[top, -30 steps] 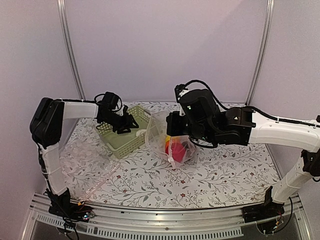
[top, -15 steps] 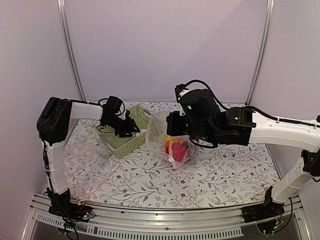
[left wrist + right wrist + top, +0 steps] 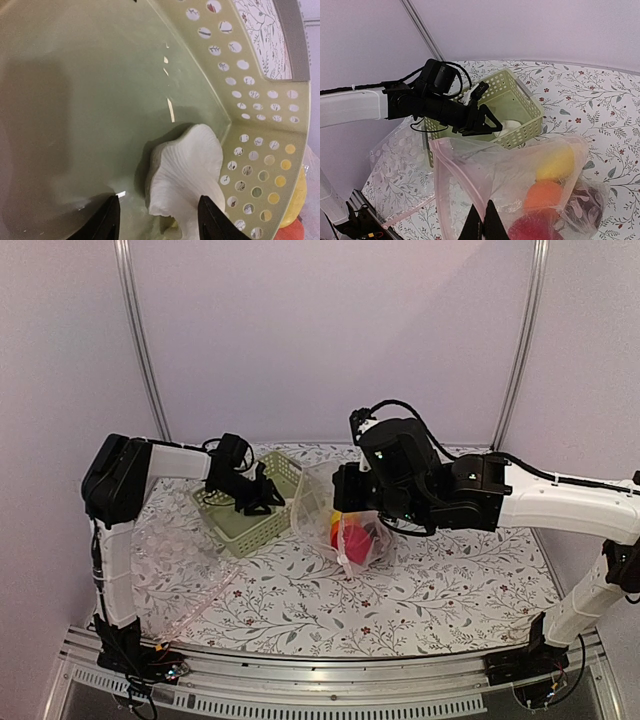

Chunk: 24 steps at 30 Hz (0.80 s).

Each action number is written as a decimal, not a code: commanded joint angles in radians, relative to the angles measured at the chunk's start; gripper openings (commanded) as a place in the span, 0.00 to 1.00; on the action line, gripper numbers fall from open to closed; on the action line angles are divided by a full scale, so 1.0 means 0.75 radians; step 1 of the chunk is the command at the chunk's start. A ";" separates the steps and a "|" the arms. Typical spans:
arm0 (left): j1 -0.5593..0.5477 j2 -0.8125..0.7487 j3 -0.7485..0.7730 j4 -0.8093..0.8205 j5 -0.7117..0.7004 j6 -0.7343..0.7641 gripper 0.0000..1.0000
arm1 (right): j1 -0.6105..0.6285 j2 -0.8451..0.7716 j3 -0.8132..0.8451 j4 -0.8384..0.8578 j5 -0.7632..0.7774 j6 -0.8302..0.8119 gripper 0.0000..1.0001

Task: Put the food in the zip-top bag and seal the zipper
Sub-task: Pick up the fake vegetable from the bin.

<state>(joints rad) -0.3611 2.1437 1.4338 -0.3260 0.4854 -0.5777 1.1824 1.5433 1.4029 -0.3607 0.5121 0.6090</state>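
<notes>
Tablecloth with a printed leaf pattern covers the table (image 3: 430, 600). At its near-left a flat transparent plastic sheet (image 3: 165, 555) lies on it, right beside the basket.

Further in, at mid-table, my right gripper (image 3: 482, 225) is clenched on the mouth edge of the large transparent zip-top bag (image 3: 470, 172) and holds it hanging off the surface. The mouth gapes towards the left arm. The narrow pale pink zipper strip (image 3: 436, 185) runs along the bag's open edge. I cannot make out the slider.

Four pieces of toy food sit in the bottom of the bag:
- a yellow piece (image 3: 555, 162) on top
- an orange piece (image 3: 545, 195) under it
- a red ball (image 3: 530, 227) lowest
- a dark maroon piece (image 3: 582, 210) beside them on the right

Beyond the bag stands the light green perforated plastic basket (image 3: 75, 75), just beside the bag's mouth. My left gripper (image 3: 159, 222) reaches down into it with its jaws spread, not clamped on anything. The white ribbed toy food (image 3: 185, 165) lies in the basket's corner. Its near end sits between the two fingertips (image 3: 107, 222), closer to the right one.
</notes>
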 commanded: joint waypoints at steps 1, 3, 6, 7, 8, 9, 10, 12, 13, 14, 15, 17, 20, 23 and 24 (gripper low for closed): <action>-0.019 0.051 0.022 0.024 0.056 -0.026 0.52 | -0.006 0.002 0.022 0.000 -0.014 0.000 0.00; -0.034 0.061 0.040 0.030 0.060 -0.027 0.51 | -0.006 0.003 0.021 0.001 -0.016 0.000 0.00; -0.050 0.073 0.060 0.045 0.071 -0.027 0.53 | -0.007 0.002 0.020 -0.003 -0.015 0.002 0.00; -0.053 0.071 0.060 0.055 0.071 -0.029 0.54 | -0.006 0.002 0.019 -0.002 -0.011 0.002 0.00; -0.055 0.069 0.060 0.068 0.069 -0.034 0.55 | -0.006 0.002 0.018 -0.004 -0.010 0.003 0.00; -0.056 0.071 0.060 0.076 0.069 -0.037 0.56 | -0.007 0.000 0.017 -0.004 -0.009 0.002 0.00; -0.056 0.071 0.063 0.079 0.069 -0.039 0.56 | -0.008 0.000 0.017 -0.005 -0.008 0.002 0.00; -0.057 0.077 0.069 0.084 0.073 -0.043 0.59 | -0.006 0.000 0.017 -0.004 -0.006 0.002 0.00; -0.059 0.080 0.073 0.088 0.082 -0.042 0.59 | -0.007 0.000 0.019 -0.006 -0.006 0.002 0.00; -0.060 0.082 0.076 0.095 0.089 -0.040 0.59 | -0.006 0.000 0.019 -0.006 -0.004 0.000 0.00; -0.062 0.083 0.077 0.099 0.094 -0.039 0.59 | -0.007 0.001 0.020 -0.005 -0.004 0.000 0.00; -0.067 0.088 0.084 0.108 0.103 -0.035 0.56 | -0.006 0.003 0.024 -0.006 -0.004 0.000 0.00; -0.069 0.097 0.089 0.122 0.127 -0.034 0.47 | -0.007 0.008 0.029 -0.009 -0.004 -0.004 0.00; -0.069 0.093 0.082 0.142 0.144 -0.035 0.38 | -0.007 0.010 0.030 -0.010 -0.004 -0.005 0.00; -0.069 0.089 0.078 0.151 0.149 -0.035 0.35 | -0.007 0.008 0.030 -0.012 -0.003 -0.006 0.00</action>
<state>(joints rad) -0.3958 2.1967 1.4822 -0.2451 0.5663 -0.6071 1.1824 1.5436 1.4029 -0.3611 0.5026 0.6090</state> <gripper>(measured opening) 0.392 0.006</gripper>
